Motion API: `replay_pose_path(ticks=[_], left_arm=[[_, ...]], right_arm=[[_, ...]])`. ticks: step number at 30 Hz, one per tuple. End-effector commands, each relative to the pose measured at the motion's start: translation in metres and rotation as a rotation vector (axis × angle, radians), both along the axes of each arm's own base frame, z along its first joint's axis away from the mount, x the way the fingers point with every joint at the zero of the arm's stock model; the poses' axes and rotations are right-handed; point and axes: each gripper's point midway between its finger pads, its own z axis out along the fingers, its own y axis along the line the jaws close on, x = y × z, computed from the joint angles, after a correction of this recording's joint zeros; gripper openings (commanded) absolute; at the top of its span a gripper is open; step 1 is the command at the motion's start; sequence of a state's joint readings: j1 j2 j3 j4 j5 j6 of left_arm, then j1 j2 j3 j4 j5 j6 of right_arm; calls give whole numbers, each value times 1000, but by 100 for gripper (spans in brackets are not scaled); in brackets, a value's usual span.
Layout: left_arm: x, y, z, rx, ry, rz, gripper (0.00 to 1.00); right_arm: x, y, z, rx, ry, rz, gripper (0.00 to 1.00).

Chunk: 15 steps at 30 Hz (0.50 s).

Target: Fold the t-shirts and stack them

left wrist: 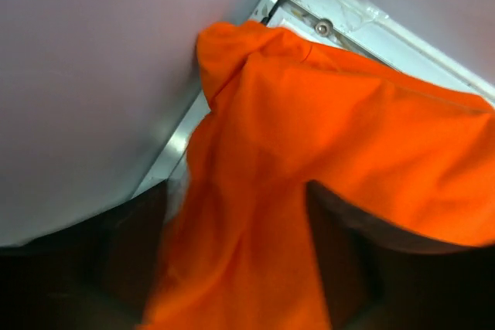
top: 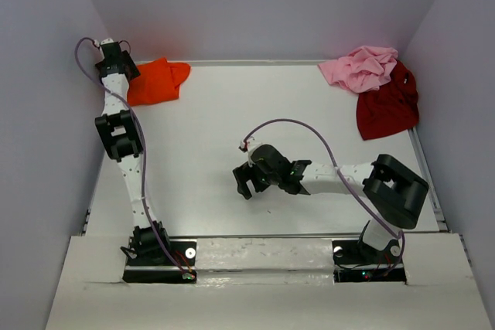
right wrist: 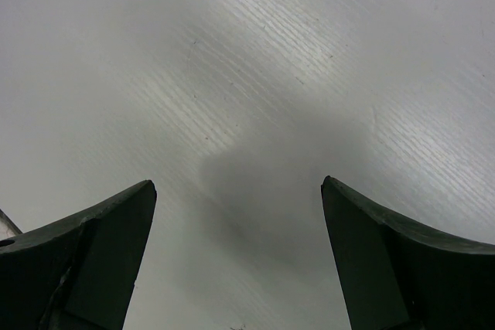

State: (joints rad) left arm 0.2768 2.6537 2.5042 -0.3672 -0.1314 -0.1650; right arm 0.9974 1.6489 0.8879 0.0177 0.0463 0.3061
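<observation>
While the left claw (top: 124,63) sat over the orange shirt (top: 157,80) bunched in the far-left corner, cloth ran between its fingers; gripping or letting go, I couldn't tell. The right claw (right wrist: 238,185) gaped wide over the table (top: 232,113), holding nothing. The danger: fabric snagging a finger and dragging the shirt out of shape.

free: table (top: 232,106) middle | far-left: orange t-shirt (top: 155,81) | far-right: pink t-shirt (top: 360,67), red t-shirt (top: 387,110)

On table (top: 232,121): first t-shirt (top: 157,81) in far-left corner; second t-shirt (top: 361,68) in far-right corner; third t-shirt (top: 387,110) touching it, just nearer, rightward.
</observation>
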Motion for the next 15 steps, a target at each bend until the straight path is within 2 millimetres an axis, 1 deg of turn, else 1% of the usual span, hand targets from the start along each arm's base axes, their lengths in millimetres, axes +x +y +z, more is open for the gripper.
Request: replay_pose_path(ticks=[1,3,6,7,8,9,10,12,13,15], left_arm=[[11,9,33,-8,-92,-3,86],[11,8,36,-11,-101,-3,99],[12,0,43,-40,-115,-19,99],[13,-5,46,-46,-118,-29,99],[12,-8,44,-47,-109,-30,99],[13,-19,52,-43,-115,-43,99],[12,-23,52,-40,-108,-43,99],[9,-38,47,-53,-85,-66,99],[10,-54,43,-64,-76,-87,99],[8,-77,37,-77,-48,-117,99]], right_arm=[[1,18,7,48,-23,39,93],[1,18,5,43,-21,40,93],[2,17,5,41,-25,38,93],[2,18,6,41,-27,38,93],[-1,20,6,42,-29,48,93],[0,20,7,43,-32,46,93],[0,20,8,44,-34,45,93],[1,19,9,39,-41,44,93],[3,18,11,38,-51,34,94],[7,15,12,21,-73,19,94]])
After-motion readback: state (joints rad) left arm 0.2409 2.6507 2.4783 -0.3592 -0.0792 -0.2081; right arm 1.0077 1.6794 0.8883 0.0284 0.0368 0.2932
